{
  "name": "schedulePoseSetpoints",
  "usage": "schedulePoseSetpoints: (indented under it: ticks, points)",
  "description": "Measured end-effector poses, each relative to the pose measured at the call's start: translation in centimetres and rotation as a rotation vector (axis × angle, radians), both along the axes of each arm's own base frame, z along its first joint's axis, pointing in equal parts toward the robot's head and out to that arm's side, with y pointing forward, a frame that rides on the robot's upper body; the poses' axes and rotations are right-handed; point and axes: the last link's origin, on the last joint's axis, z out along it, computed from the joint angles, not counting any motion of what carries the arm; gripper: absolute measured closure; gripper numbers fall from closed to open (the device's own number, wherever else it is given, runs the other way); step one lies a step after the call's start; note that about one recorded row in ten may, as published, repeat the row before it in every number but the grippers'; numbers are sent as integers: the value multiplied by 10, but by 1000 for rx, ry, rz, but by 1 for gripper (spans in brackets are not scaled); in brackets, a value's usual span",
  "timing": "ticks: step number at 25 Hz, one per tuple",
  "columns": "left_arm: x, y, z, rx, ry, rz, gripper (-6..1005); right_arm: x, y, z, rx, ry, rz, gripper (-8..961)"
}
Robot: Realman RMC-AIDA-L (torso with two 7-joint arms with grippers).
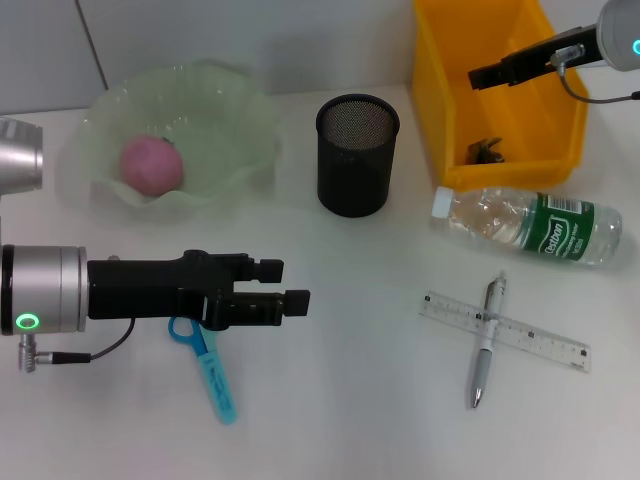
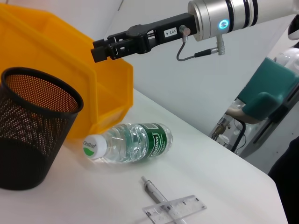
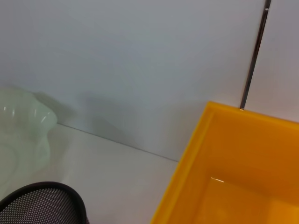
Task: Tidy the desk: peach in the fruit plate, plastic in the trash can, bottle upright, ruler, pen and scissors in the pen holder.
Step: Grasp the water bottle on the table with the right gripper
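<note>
A pink peach (image 1: 152,165) is sitting in the pale green fruit plate (image 1: 238,120) at the far left of the white tabletop (image 1: 340,400). Beside the plate, toward the middle, a black mesh pen holder (image 1: 357,155) is standing upright, with nothing showing inside it. To its right, a yellow bin (image 1: 500,90) is serving as the trash can, and a small dark piece is lying at its bottom (image 1: 487,151).

Just in front of the bin, a clear bottle (image 1: 530,226) is lying on its side, its white cap pointing toward the pen holder. Its green label is reading what looks like "Cestbon", and the same word is showing on the cap in the left wrist view (image 2: 93,146).

Nearer the robot, a silver pen (image 1: 486,340) is lying across a clear ruler (image 1: 505,331), the two forming a cross. On the left, blue scissors (image 1: 205,365) are lying on the tabletop, partly under the left arm.

The left gripper (image 1: 285,285) is hovering over the tabletop just above the scissors' handles, its fingers parted and holding nothing. The right gripper (image 1: 482,73) is hanging over the yellow bin, its fingers parted with nothing between them; a small tag on it is reading "103-4" (image 2: 172,31).
</note>
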Motion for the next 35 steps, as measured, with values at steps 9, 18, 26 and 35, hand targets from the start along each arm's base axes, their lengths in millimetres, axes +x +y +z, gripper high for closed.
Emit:
schedulePoseSetpoints:
  ticks: [9,18,26,35]
  points:
    - [0,0,0,-3,-2,0,272,-5,1,1,6,9,12,262]
    - [0,0,2,-2,-6,7,273,-28,-19,12,-57,19,78,232]
    - [0,0,2,-4,-9,8,273,-42,-51,33,-275,-6,175,223]
    - [4,2,2,-12,-20,23,273,-30,-39,48,-465,-128,163,212]
